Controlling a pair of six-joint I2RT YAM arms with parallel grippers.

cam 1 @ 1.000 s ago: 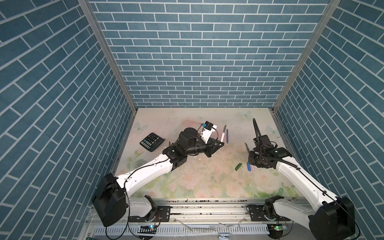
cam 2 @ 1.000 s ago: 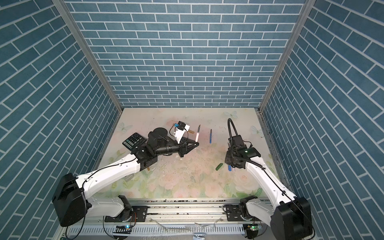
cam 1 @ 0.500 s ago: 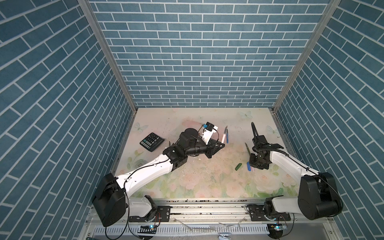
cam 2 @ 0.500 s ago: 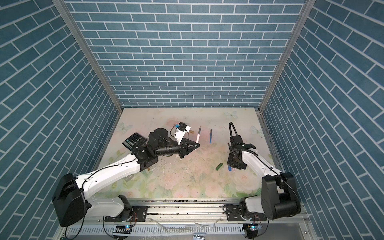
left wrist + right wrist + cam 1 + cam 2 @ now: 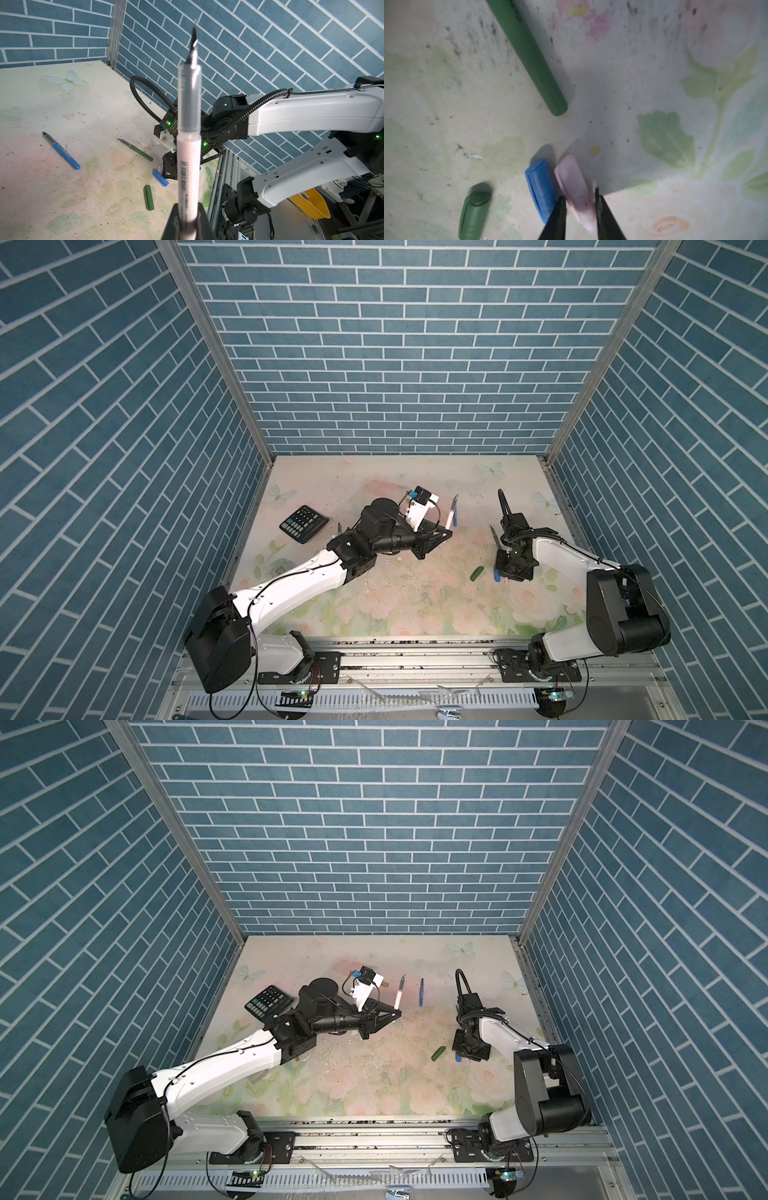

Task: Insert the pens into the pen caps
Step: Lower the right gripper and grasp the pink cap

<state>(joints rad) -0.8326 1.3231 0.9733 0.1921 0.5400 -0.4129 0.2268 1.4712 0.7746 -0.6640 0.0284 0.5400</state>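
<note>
Folding at the elbow, the right arm [image 5: 561, 558] has drawn its upper links in and upward over the last second. Its jaws have come down low over the same patch of desk [image 5: 374, 614], and the left arm [image 5: 299, 580] has nudged its load slightly toward the middle.

The left jaws are clenched on the lower end of the pink-white pen [image 5: 188, 145]. They hold it clear of the desk with the dark nib up, probably so that a cap can be pushed onto the exposed end.

The right jaws straddle the pink cap [image 5: 575, 187], the colour match for that pen. The cap lies flat on the desk just beside the blue cap [image 5: 542, 187], so one jaw has to slip into the narrow gap between them. Both jaws sit close against the cap's sides, but I cannot tell whether they are already pinching it.

The green cap [image 5: 473, 214] and the green pen [image 5: 529, 52] lie nearby, untouched. The blue pen [image 5: 421, 992] lies uncapped beyond the raised pen.
</note>
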